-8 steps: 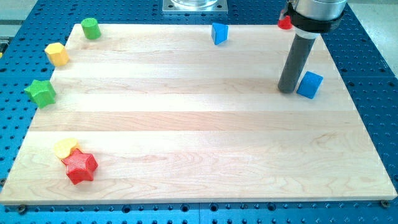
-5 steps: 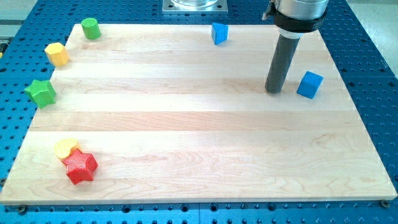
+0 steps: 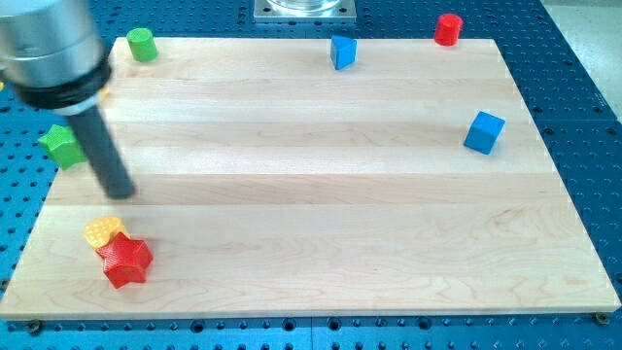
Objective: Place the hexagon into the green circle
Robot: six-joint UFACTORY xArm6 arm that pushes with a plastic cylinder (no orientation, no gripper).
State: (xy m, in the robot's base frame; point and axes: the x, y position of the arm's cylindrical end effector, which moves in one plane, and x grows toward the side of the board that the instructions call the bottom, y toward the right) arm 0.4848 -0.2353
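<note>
The green circle block (image 3: 142, 44) sits at the board's top left corner. My tip (image 3: 120, 192) rests on the board at the view's left, just right of the green star (image 3: 58, 146) and above a rounded yellow block (image 3: 101, 230). The rod partly covers the star. The arm's body fills the view's top left and hides the spot where the yellow hexagon lay. The tip touches no block.
A red star (image 3: 126, 261) touches the rounded yellow block at the bottom left. A blue block (image 3: 342, 51) sits at the top centre. A red cylinder (image 3: 447, 28) stands at the top right. A blue cube (image 3: 484, 131) lies at the right.
The rod has swept from beside the blue cube at the right all the way across to the board's left side. The arm's body now covers the yellow hexagon. No block has moved.
</note>
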